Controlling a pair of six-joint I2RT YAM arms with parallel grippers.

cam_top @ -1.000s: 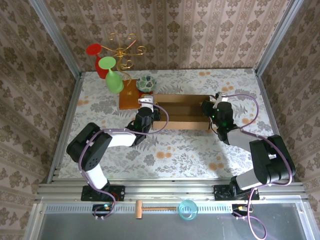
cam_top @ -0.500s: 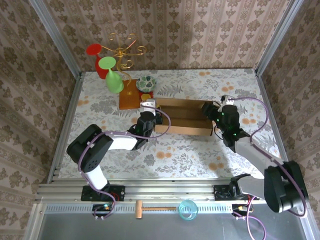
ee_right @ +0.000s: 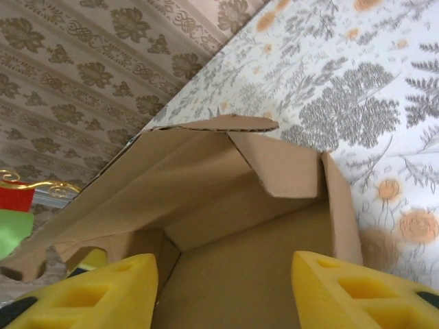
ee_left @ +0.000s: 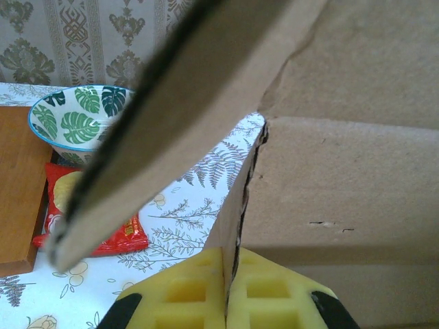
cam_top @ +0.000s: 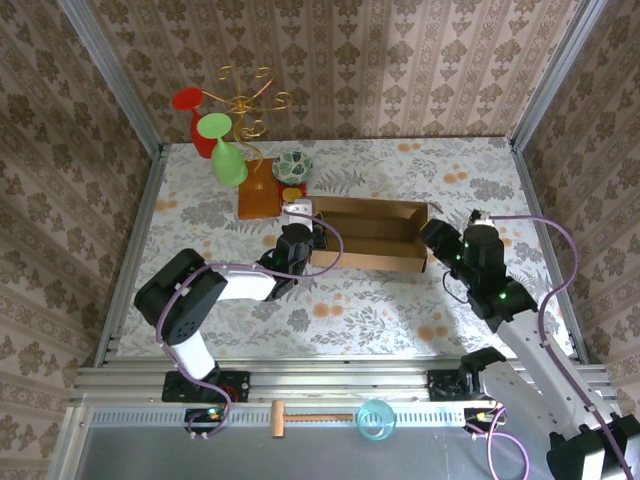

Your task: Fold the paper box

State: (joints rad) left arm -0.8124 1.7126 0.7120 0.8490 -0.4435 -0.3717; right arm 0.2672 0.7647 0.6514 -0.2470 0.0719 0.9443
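The paper box (cam_top: 365,235) is a shallow brown cardboard tray lying across the middle of the table, its walls standing up. My left gripper (cam_top: 306,240) is at the box's left end, and in the left wrist view its yellow fingers (ee_left: 199,295) are shut on the thin edge of an upright cardboard wall (ee_left: 236,205). My right gripper (cam_top: 436,240) sits just off the box's right end. In the right wrist view it (ee_right: 226,295) stands open, looking into the box's inside (ee_right: 240,205) with nothing between the pads.
An orange-brown wooden board (cam_top: 258,198), a leaf-patterned bowl (cam_top: 294,165) and a red snack packet (ee_left: 89,219) lie just behind the box's left end. Green (cam_top: 228,160) and red (cam_top: 195,125) glasses and a gold wire stand (cam_top: 248,95) stand at the back left.
My right gripper has opened and drawn back to the right and nearer, off the box's right end. The left gripper has kept its hold on the left wall.
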